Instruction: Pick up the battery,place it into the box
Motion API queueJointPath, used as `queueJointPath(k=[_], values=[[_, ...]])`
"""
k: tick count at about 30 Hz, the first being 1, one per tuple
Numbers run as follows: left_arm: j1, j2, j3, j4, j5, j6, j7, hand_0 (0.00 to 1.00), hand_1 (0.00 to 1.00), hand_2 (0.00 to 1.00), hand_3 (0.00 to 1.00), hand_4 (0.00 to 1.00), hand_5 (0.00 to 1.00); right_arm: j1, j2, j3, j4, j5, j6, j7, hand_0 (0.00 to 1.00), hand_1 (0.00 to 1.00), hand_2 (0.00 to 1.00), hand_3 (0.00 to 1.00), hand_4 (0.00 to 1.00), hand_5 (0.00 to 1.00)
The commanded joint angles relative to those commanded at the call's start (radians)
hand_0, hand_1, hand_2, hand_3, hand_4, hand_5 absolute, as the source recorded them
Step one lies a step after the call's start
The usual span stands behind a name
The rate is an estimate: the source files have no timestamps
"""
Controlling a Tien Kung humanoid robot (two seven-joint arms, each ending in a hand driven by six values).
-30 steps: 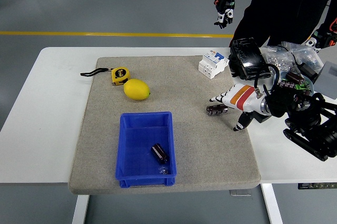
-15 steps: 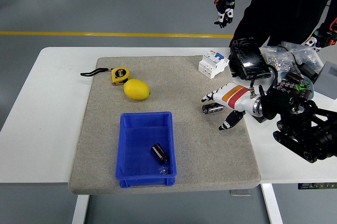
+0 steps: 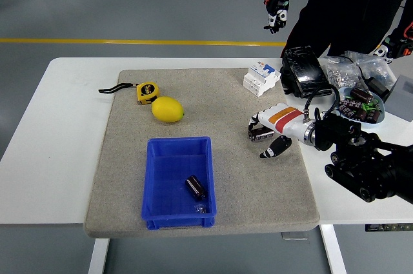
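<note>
A small dark battery (image 3: pixel 259 135) lies on the grey mat (image 3: pixel 129 158), right of centre. My right hand (image 3: pixel 264 137) comes in from the right and sits on it. The white fingers (image 3: pixel 257 122) curl over the battery's top and the thumb (image 3: pixel 271 151) closes in from below. The battery still touches the mat and is partly hidden by the fingers. The blue box (image 3: pixel 179 140) stands on the mat's near middle, to the left of the hand. A second dark battery (image 3: pixel 196 187) lies inside it. My left arm is out of view.
A lemon (image 3: pixel 168 109) and a yellow tape measure (image 3: pixel 147 92) lie at the mat's far left. A white breaker (image 3: pixel 261 77), a black device (image 3: pixel 303 71), plastic bags (image 3: pixel 352 68) and a bowl of parts (image 3: pixel 362 103) crowd the far right. A person (image 3: pixel 348 3) stands behind them.
My right hand has slid left over the battery, and its spread fingers have curled down around it. The battery has shifted slightly left.
</note>
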Motion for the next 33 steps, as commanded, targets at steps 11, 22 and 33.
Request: queueJointPath(k=[11,22,33], values=[[-0.001,0.001,0.004,-0.003,0.006,-0.003,0.001,0.585,0.613,0.644,0.579,0.628,0.591,-0.017,0.022,0.027,-0.035,0.013,-0.001,-0.029,0.400,0.504,0.599,0.539,0.717,0.288],[0.001,0.002,0.012,-0.004,-0.005,0.000,-0.001,0.595,0.614,0.647,0.580,0.629,0.590,-0.032,0.022,0.039,-0.036,0.006,0.014,-0.033,0.418,0.515,0.600,0.541,0.717,0.299],[-0.004,0.001,0.021,-0.004,-0.017,0.003,-0.005,0.594,0.618,0.647,0.580,0.629,0.589,-0.033,0.017,0.039,-0.034,-0.002,0.015,-0.029,0.311,0.453,0.555,0.523,0.665,0.294]])
